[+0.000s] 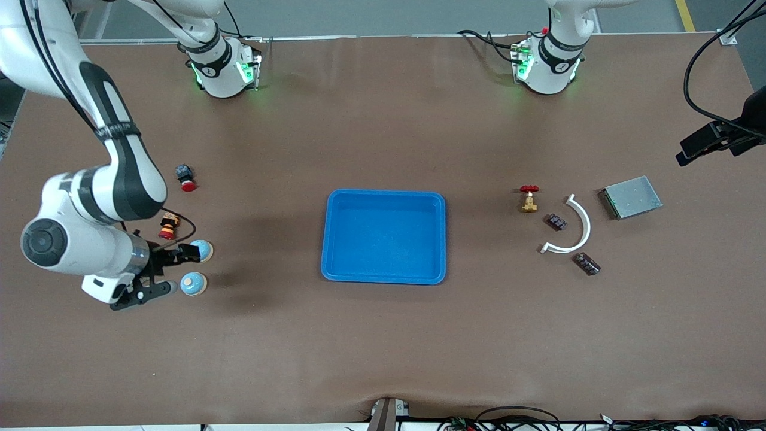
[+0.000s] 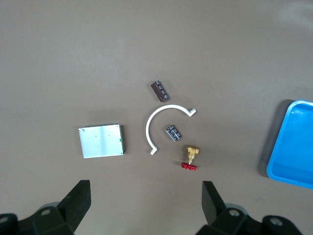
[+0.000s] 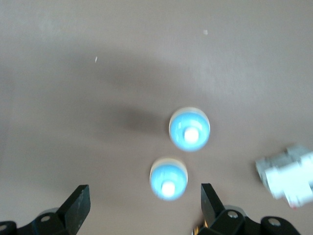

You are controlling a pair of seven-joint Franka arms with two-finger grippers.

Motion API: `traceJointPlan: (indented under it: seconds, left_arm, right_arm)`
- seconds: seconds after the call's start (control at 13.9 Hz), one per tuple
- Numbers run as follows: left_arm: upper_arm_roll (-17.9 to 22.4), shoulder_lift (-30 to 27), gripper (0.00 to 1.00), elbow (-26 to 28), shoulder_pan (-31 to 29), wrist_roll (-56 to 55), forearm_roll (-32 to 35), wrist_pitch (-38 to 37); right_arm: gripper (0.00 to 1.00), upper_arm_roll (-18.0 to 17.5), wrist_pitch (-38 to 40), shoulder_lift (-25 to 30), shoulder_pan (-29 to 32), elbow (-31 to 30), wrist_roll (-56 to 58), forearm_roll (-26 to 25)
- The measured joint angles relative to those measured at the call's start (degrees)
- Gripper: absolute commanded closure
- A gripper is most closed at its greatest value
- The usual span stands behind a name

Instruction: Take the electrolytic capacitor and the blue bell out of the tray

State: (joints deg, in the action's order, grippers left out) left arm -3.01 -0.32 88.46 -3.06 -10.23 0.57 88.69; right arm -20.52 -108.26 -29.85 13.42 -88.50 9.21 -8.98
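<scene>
Right gripper (image 1: 160,272), fingers spread, hovers over two bells (image 1: 194,283); left gripper (image 2: 144,208), also spread, hangs above capacitors (image 2: 173,132).

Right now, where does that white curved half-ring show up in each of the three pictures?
Front view: the white half-ring lies toward the left arm's end of the table, between two small dark capacitors.
Left wrist view: the same half-ring sits mid-picture, beside the brass valve.
Right wrist view: not in it; two blue bells and a white blocky part show.
Shared landmark: the blue tray, whose corner shows in the left wrist view.
</scene>
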Motion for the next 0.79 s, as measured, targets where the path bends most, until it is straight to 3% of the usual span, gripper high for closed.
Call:
traceJointPlan:
  seconds: [0.22,0.43,0.65,0.79]
  left_arm:
    - [-0.1,0.02,0.0,-0.02,0.26,0.0,0.0,0.08]
    - [-0.61,0.02,0.0,-0.04,0.54,0.0,-0.01,1.14]
    - [-0.61,0.02,0.0,0.0,0.53,0.0,-0.01,1.29]
    - [-0.84,0.03,0.0,0.09,0.54,0.0,-0.01,1.29]
  right_arm:
    - [0.0,-0.1,9.82,6.66,-1.02,0.5,-2.88,0.03]
    - [0.0,-0.96,21.32,11.8,-3.15,3.7,-12.82,0.09]
    - [0.0,-0.26,31.44,13.25,-7.86,10.41,-18.14,0.07]
    - [0.0,1.95,33.69,13.29,-9.9,13.73,-18.9,0.01]
